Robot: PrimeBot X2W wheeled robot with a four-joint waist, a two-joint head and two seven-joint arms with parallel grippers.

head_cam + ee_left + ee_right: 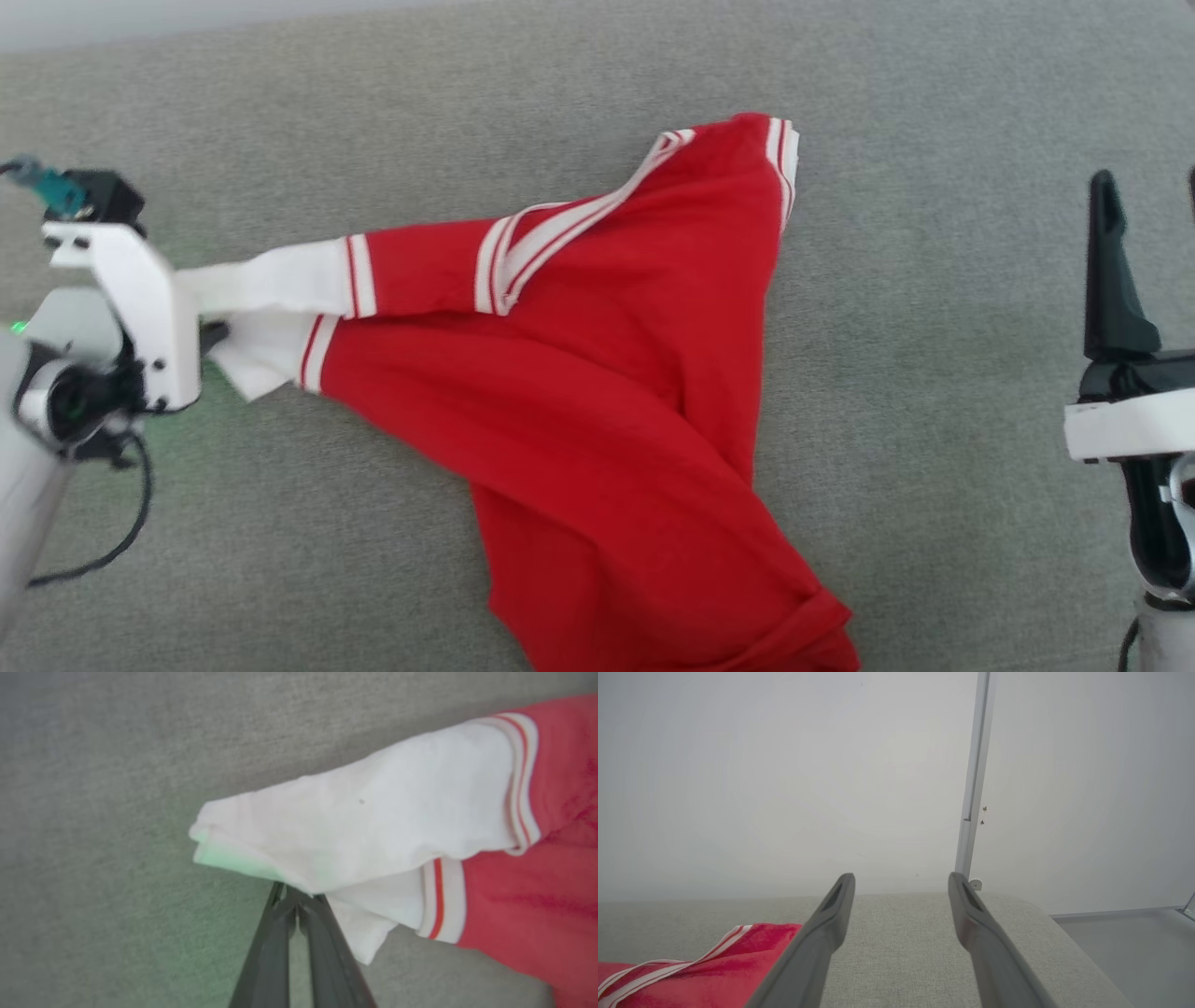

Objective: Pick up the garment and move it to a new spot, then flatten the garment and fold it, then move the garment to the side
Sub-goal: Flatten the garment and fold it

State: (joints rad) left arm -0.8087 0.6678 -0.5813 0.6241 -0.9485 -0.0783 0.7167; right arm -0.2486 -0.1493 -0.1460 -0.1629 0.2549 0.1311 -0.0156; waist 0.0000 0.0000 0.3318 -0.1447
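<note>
Gripping the edge of the white sleeve [364, 812], the left gripper [295, 895] is seen with its two dark fingers pressed together and the cloth pinched at their tips. The garment [579, 373] stretches away from that gripper toward the right gripper and lies rumpled on the grey worktop [280, 523]. Its red body is twisted, a second white piece with a striped band sits just beside the held one, and the striped neckband is folded across the chest. The right gripper [900, 877] is spread wide and empty, well apart from the cloth, with red fabric lying off to its left.

The step in hand is judged to be the pick-up for moving. Since the fabric is thin and only one sleeve is caught, the lift should be made slowly and high enough that the trailing hem is not dragged. A second hold by the right gripper on the nearest red corner is advised, so the shirt is carried taut and laid down flatter. The pinch should be watched for slipping as weight is taken up.
</note>
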